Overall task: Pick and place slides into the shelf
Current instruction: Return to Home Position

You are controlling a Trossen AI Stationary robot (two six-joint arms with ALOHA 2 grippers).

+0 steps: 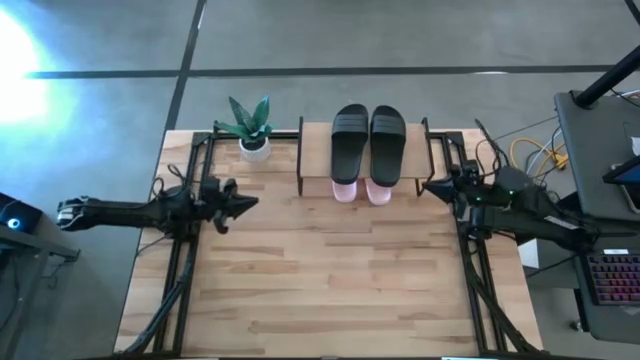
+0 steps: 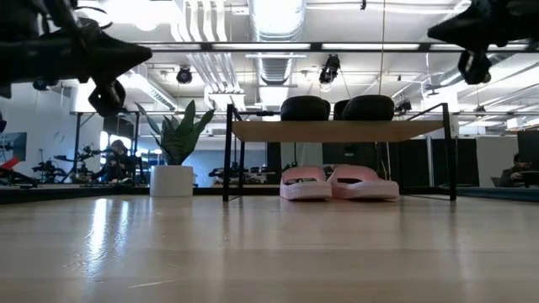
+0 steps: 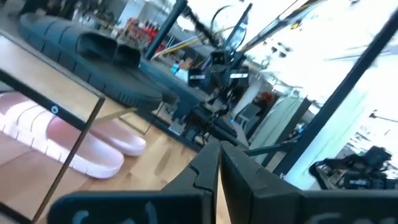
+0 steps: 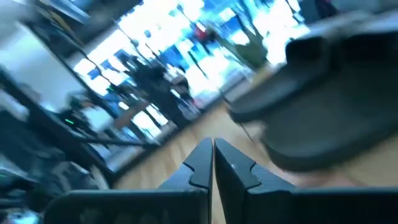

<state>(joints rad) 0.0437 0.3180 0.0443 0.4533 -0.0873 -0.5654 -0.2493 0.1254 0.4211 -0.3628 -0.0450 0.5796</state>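
Note:
The black pair of slides lies side by side on the shelf's wooden top board. The pink pair rests on the table under the board, heels toward the near edge. The left wrist view shows both pairs, black above pink. My left gripper hovers shut above the table, left of the shelf. My right gripper hovers shut, right of the shelf, with a black slide blurred ahead.
A potted plant in a white pot stands at the far edge, left of the shelf. Black metal frames run along both table sides. Bare tabletop lies between the arms toward the near edge.

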